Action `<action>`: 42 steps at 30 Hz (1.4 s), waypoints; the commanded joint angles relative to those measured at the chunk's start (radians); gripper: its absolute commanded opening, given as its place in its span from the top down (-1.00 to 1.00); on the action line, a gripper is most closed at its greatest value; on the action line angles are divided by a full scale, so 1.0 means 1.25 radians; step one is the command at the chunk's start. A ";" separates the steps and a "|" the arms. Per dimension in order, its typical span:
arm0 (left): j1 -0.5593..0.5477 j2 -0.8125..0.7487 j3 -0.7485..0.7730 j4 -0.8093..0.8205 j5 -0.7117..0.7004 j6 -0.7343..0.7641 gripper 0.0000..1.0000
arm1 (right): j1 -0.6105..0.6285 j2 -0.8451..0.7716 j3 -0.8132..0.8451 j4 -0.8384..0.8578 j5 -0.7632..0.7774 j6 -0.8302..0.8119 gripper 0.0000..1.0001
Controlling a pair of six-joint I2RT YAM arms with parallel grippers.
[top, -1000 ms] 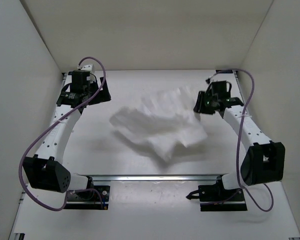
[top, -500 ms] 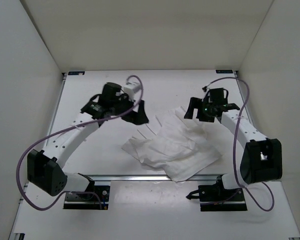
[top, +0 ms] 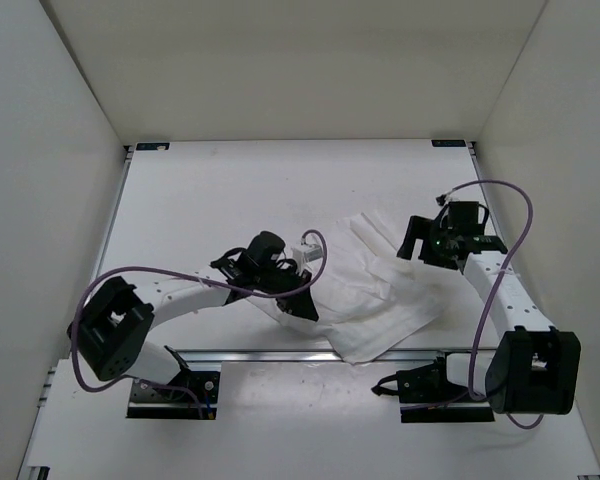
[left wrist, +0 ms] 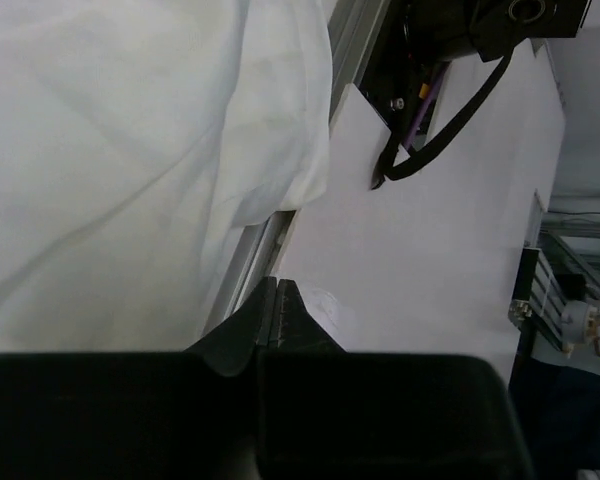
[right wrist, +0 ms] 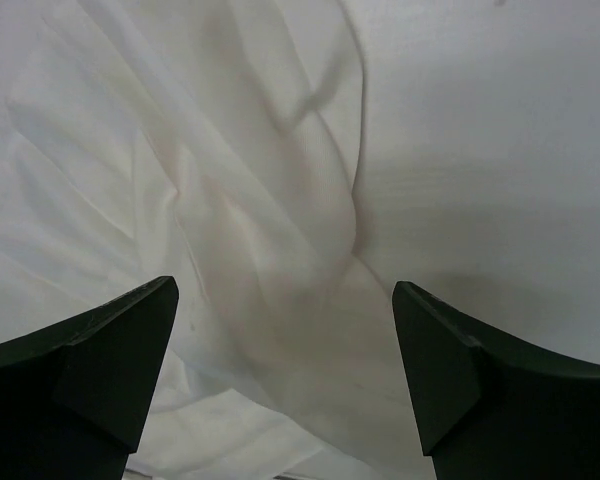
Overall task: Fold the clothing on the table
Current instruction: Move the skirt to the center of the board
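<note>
- Moved: left hand (top: pixel 298 303) swung to the near-left edge of the clothing (top: pixel 380 300), fingers together.
- right hand (top: pixel 413 240) hovers over its right side, fingers apart.
- clothing lies crumpled on the surface (top: pixel 200 200), overlapping the front rail (top: pixel 240 352).

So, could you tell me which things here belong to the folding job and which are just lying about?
Job: wrinkly white fabric garment; flat matte white table; left gripper, shut; right gripper, open above the garment.
Just there: metal front rail; purple cables; white walls.
</note>
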 commanded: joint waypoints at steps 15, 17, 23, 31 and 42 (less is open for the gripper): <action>0.116 0.321 0.217 -0.122 -0.428 -0.119 1.00 | 0.019 -0.020 -0.006 -0.001 -0.031 0.005 -0.62; 0.133 0.364 0.276 -0.181 -0.474 -0.113 1.00 | 0.019 -0.011 0.015 -0.006 -0.027 0.003 -0.63; 0.217 0.405 0.332 -0.215 -0.557 -0.150 1.00 | 0.030 0.023 0.058 -0.009 -0.011 -0.014 -0.65; 0.421 0.423 0.443 -0.239 -0.503 -0.085 1.00 | 0.094 0.075 0.091 -0.003 -0.022 -0.024 -0.75; 0.335 0.238 0.385 -0.315 -0.480 -0.044 -0.45 | 0.167 0.007 -0.035 0.164 -0.228 0.039 -0.82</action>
